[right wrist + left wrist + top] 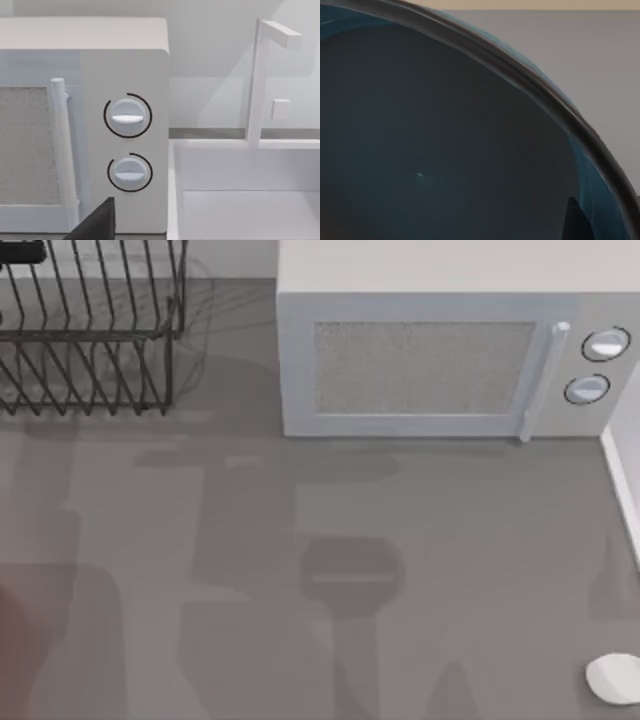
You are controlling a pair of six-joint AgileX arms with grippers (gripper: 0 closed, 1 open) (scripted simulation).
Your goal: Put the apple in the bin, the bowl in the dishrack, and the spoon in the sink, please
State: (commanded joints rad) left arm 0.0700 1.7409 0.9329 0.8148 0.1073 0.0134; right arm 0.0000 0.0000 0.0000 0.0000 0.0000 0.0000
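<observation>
Looking down from my left wrist, the teal bowl (445,150) sits right beneath; whether my left hand is open, I cannot tell. The dishrack (90,330) stands at the bench's (300,590) far left, the spoon (613,678) near right, beside the microwave (440,360)

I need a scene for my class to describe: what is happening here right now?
The left wrist view looks closely into the deep teal-blue bowl, so the left arm seems to be handling it. From above, the black wire dishrack stands at the back left, beside a white microwave. The small white spoon lies at the front right.
</observation>
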